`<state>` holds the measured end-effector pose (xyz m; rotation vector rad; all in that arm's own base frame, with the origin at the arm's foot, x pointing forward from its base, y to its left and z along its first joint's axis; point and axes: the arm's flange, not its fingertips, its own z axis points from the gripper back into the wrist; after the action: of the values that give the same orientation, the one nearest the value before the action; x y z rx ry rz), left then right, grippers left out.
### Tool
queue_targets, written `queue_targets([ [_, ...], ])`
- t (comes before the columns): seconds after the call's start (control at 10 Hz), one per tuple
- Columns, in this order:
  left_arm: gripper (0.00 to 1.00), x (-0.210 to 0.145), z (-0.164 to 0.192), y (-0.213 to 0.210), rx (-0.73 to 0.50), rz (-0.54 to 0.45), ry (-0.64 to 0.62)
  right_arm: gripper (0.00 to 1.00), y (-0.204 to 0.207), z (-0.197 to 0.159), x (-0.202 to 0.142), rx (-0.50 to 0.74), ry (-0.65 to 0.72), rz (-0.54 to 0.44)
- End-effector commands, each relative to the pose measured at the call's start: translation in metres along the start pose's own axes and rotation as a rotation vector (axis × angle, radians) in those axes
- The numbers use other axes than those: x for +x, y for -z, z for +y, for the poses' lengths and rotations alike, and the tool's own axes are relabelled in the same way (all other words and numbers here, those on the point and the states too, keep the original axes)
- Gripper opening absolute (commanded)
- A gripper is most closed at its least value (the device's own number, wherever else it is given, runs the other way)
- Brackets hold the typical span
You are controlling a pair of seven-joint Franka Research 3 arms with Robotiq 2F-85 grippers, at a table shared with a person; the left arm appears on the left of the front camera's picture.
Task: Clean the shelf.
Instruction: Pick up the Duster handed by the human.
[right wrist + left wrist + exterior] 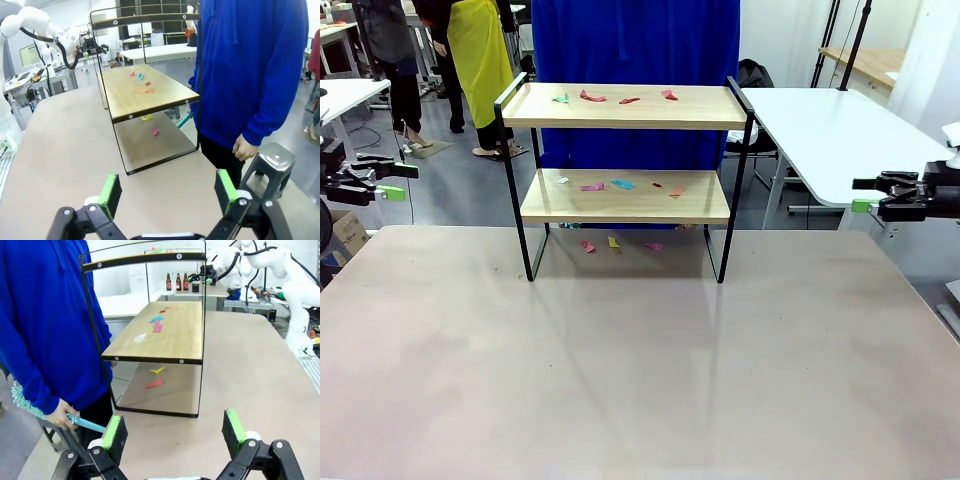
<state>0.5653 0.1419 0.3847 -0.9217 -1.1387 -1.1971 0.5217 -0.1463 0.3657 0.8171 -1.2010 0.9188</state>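
Observation:
The shelf (625, 107) stands at the far middle of the table, two light wood boards in a thin black frame. Coloured paper scraps (592, 97) lie on its top board, on the lower board (621, 184) and on the table beneath (613, 243). My left gripper (400, 181) hangs open off the table's left side, far from the shelf. My right gripper (862, 194) hangs open off the right side. The left wrist view has the open left gripper (174, 432) facing the shelf (165, 335) end-on. The open right gripper (167, 192) faces the shelf's other end (145, 95).
A person in a blue hoodie (630, 45) stands behind the shelf, holding a teal duster (27, 402) low in one hand (61, 415). A grey stool (272, 162) stands beside the person. A white table (830, 130) sits at the far right. The near tabletop (640, 380) is bare.

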Motion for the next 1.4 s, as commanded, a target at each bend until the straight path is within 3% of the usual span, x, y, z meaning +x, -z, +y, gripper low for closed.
queue_targets([
  [0.0, 1.0, 0.001, 0.0, -0.002, -0.02, -0.076, 0.033, 1.0, 0.003, -0.009, 0.004, 0.024, 0.014, -0.009],
  [0.6, 1.0, 0.002, -0.002, -0.013, -0.014, -0.113, 0.041, 1.0, 0.001, -0.003, -0.001, 0.008, 0.001, -0.027],
  [0.7, 1.0, 0.001, -0.006, -0.007, -0.024, -0.062, 0.015, 1.0, 0.001, -0.003, -0.001, 0.008, 0.001, -0.027],
  [1.3, 1.0, 0.001, -0.006, -0.007, -0.024, -0.062, 0.015, 1.0, 0.001, -0.003, -0.001, 0.008, 0.001, -0.027],
])
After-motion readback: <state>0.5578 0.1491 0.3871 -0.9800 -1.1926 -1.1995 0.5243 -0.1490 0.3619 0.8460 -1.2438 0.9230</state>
